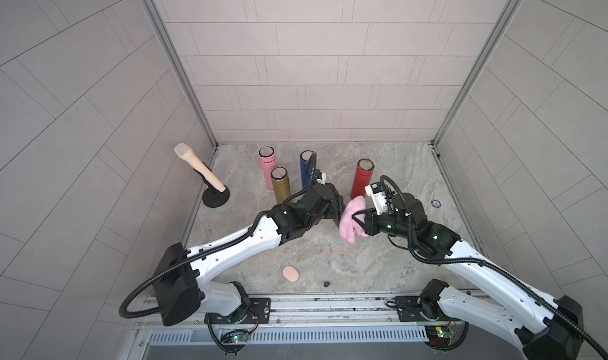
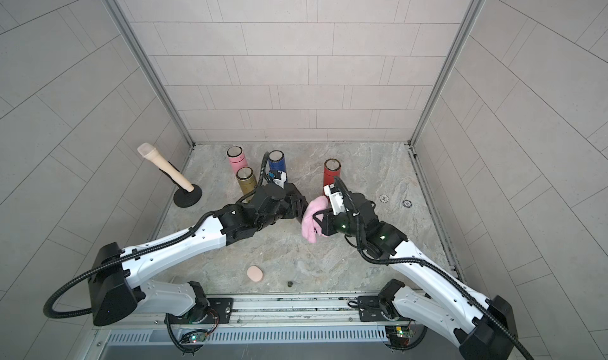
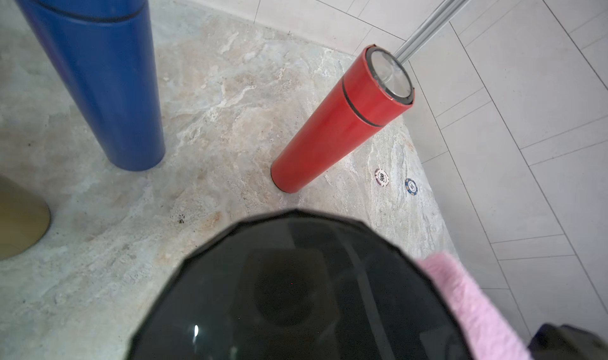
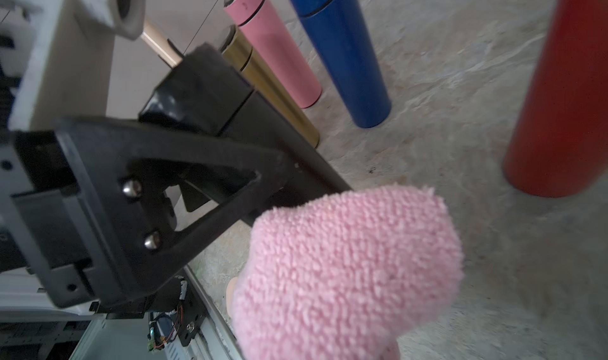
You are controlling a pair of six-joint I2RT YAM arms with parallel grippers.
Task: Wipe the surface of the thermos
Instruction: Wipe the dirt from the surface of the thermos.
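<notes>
Right gripper (image 1: 357, 222) clamps pink cloth (image 1: 352, 207) beside black thermos (image 3: 296, 292) clamped in left gripper (image 1: 337, 207).

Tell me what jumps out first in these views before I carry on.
The fluffy pink cloth at the centre stands out, clamped in the right gripper, beside the black thermos held by the left gripper. Behind them stand a pink thermos, gold thermos and blue thermos clustered, and a red thermos apart.
</notes>
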